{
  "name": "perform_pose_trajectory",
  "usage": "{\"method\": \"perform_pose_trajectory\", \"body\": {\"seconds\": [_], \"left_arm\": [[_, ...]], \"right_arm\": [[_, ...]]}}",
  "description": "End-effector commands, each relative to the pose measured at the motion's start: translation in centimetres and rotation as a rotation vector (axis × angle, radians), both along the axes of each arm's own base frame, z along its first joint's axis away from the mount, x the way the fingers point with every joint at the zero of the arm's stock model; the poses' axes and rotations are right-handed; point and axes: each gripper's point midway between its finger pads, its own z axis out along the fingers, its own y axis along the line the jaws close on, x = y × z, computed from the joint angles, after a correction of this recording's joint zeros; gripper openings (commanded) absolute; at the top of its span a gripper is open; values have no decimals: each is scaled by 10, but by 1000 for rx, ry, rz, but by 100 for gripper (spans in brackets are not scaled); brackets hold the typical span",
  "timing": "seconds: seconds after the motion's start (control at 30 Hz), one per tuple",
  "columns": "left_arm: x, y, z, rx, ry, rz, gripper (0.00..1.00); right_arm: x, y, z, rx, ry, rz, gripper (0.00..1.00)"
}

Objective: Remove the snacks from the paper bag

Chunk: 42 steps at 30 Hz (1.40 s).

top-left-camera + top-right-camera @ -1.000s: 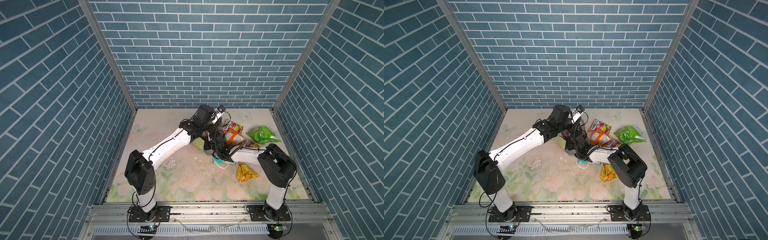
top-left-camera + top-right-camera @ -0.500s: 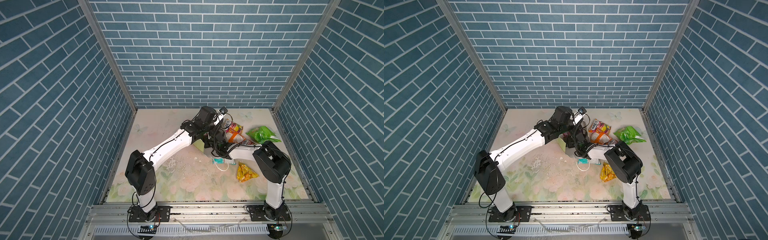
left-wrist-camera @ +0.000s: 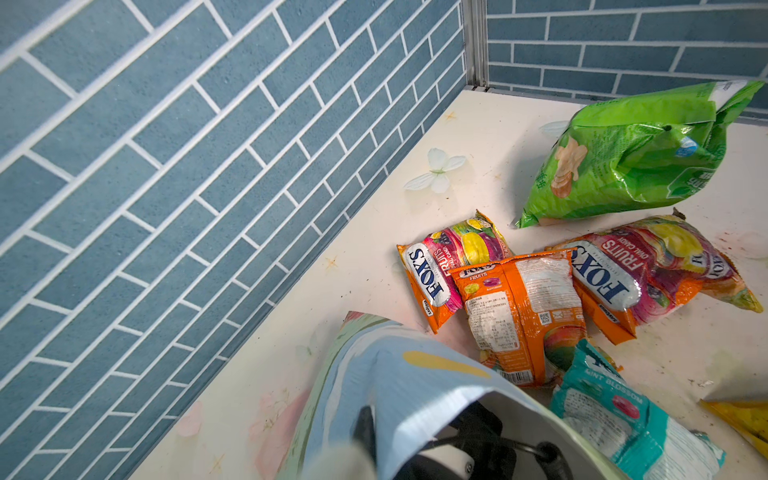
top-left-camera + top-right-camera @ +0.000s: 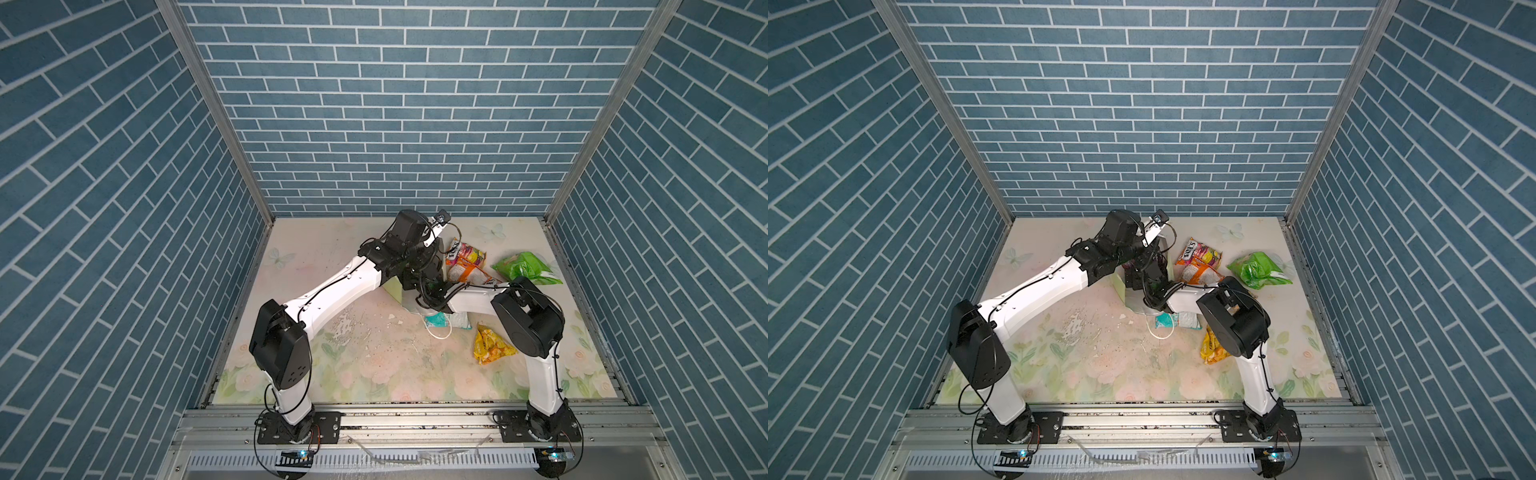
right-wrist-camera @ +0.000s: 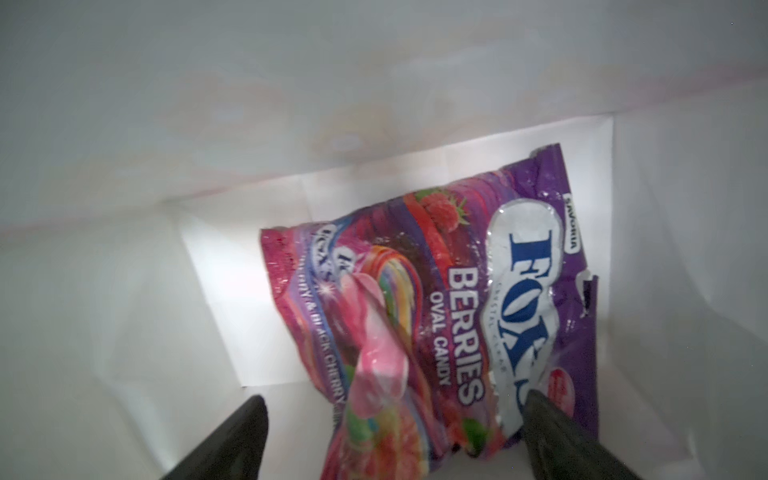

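Lying on the white floor of the bag (image 5: 124, 291), the berry packet (image 5: 436, 299) is the one snack seen inside. The right claw (image 5: 395, 397) is deep in the bag, its jaws spread wide to either side of the packet's near end. One fingertip (image 5: 540, 415) overlaps the purple edge, and nothing is gripped yet.

The left claw (image 4: 415, 276) is closed. It appears to pinch the bag's rim and hold the mouth open, though the contact itself is hidden.

The packet looks light, with a thin, glossy, crinkled film that is probably slick. The loose sweets inside will likely shift and sag when it is lifted. A raised pink fold runs down its middle between the jaws and looks the best place to pinch, since flat film may slide out. The paper walls are thin and would crease or tear if the claw scraped them.

The packet reads "FOX'S", "BERRIES", "OVAL CANDY" and, along one edge, "BLACK CHERRY".

Out on the bench (image 4: 353, 365), the Fruits packets (image 3: 648, 270) read "FOX'S FRUITS OVAL CANDY". The teal packet (image 3: 615, 419) shows "BLOSSOM". The writing on the green packet (image 3: 631, 158) is too small to read, and the yellow packet (image 4: 490, 349) shows no legible text.
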Motion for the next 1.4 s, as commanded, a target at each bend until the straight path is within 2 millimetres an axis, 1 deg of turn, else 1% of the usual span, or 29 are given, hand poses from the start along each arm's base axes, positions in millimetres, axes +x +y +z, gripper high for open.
{"method": "perform_pose_trajectory", "body": {"seconds": [0.0,0.1,0.23,0.3,0.4,0.53,0.63,0.8,0.93,1.0,1.1,1.13,1.17,1.3,1.37], "left_arm": [[-31,-34,0,-60,47,-133,0],[-31,-34,0,-59,47,-132,0],[-32,-34,1,-60,47,-136,0],[-33,-35,1,-62,46,-140,0],[-34,-36,-1,-65,50,-150,0],[-34,-37,-5,-60,56,-150,0],[-35,-38,-4,-65,58,-159,0],[-35,-38,1,-69,46,-163,0],[-34,-41,2,-71,50,-172,0],[-36,-44,4,-85,59,-181,0],[-41,-49,8,-126,76,-211,0],[-43,-51,10,-140,79,-220,0],[-45,-53,11,-154,83,-230,0],[-49,-58,9,-157,95,-252,0],[-48,-57,6,-147,100,-247,0]], "right_arm": [[4,-20,-42,-149,98,-46,87],[7,-25,-50,-160,121,-68,79],[9,-28,-50,-142,120,-71,68],[11,-30,-50,-139,117,-79,60],[12,-31,-53,-123,134,-81,57],[13,-32,-54,-73,145,-71,60],[14,-33,-55,-26,155,-72,63],[14,-28,-55,25,159,-45,79],[14,-25,-55,31,165,-30,88],[15,-25,-56,29,165,-35,91],[17,-28,-60,-5,183,-54,92],[18,-27,-59,-13,191,-58,92],[18,-30,-75,-47,225,-69,92],[20,-34,-87,-94,264,-102,90],[20,-36,-91,-114,276,-112,87]]}}
